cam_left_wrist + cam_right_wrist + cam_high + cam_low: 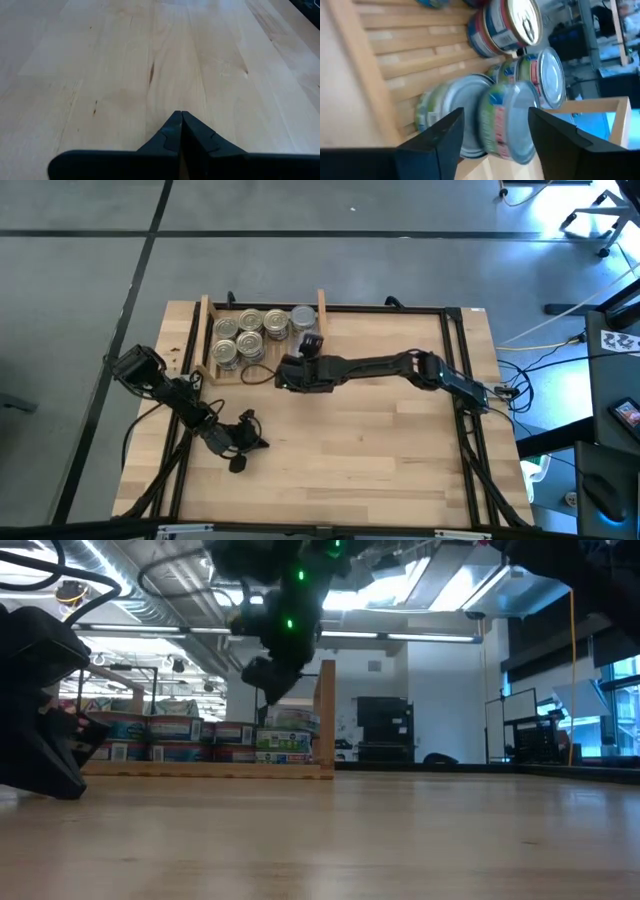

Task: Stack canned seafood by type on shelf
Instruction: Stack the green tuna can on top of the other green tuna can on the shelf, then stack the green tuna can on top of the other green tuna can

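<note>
Cans (pixel 250 335) on shelf (pixel 206 340) (stacked)

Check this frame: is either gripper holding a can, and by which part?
Neither. The right gripper is open over the shelf, a green-labelled can between its fingers, ungripped. The left gripper is shut on nothing over bare table.

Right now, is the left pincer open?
No, the left pincer has its two dark fingers pressed together over the bare table.

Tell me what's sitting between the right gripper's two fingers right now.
In the right wrist view, a green-labelled can with a plain grey top sits between the open fingers of the right gripper, over the shelf.
</note>
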{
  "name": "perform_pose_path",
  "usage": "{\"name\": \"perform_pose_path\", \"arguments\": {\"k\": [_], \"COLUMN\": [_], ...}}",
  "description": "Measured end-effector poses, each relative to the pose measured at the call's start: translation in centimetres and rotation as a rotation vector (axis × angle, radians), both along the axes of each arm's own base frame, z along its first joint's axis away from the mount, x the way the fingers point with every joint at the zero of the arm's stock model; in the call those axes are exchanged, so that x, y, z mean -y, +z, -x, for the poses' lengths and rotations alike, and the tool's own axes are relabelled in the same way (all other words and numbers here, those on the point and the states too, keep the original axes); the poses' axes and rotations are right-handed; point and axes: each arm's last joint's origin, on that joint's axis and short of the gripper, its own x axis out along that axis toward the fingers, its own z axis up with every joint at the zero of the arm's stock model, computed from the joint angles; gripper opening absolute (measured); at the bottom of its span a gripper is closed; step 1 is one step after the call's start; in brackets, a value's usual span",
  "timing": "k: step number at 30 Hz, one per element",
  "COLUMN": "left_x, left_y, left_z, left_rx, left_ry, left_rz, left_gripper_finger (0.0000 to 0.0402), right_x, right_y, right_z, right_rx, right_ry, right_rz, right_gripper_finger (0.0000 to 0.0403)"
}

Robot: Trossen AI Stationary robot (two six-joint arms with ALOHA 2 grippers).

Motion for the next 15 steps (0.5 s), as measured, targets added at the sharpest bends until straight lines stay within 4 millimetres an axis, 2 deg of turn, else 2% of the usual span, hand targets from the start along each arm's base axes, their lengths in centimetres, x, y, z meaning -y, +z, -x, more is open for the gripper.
{"name": "perform_pose_path", "arguments": {"k": [8, 13, 15], "left_x": [0.1, 0.1, 0.1], "left_y": [0.2, 0.2, 0.2], "left_z": [-0.1, -0.1, -0.1], "left_rx": [0.025, 0.023, 0.023], "left_ry": [-0.035, -0.024, -0.023], "left_rz": [-0.015, 0.002, 0.004], "left_gripper_finger": [0.0008, 0.0008, 0.0008], "right_x": [-5.7, -5.9, -6.6], "right_y": [4.4, 4.6, 4.5], "right_z": [-0.1, 0.0, 0.1], "right_rx": [0.087, 0.083, 0.079], "right_ry": [0.156, 0.140, 0.155], "right_rz": [-0.053, -0.024, -0.029], "right_gripper_finger": [0.0177, 0.0162, 0.0162]}}
